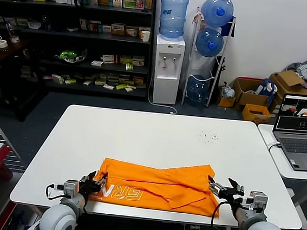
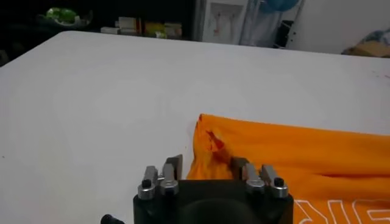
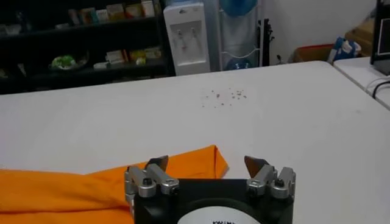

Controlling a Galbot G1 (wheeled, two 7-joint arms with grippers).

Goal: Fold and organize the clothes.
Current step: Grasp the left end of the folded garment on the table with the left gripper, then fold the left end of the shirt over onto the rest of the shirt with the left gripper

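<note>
The left end effector (image 1: 94, 181) sits at the orange T-shirt's (image 1: 160, 185) left end with its fingers spread around the bunched corner of the cloth, not yet closed on it, while the right end effector (image 1: 223, 187) waits wide open at the shirt's right end, just beside the folded corner. The shirt lies partly folded as a band along the tabletop's (image 1: 157, 134) near edge, its long axis running left to right between the two arms — each end is nearer its own arm, so the next fold probably calls for both to grip and lift toward the far edge.

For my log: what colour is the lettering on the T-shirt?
White, on the orange T-shirt; lettering shows best in the head view.
</note>
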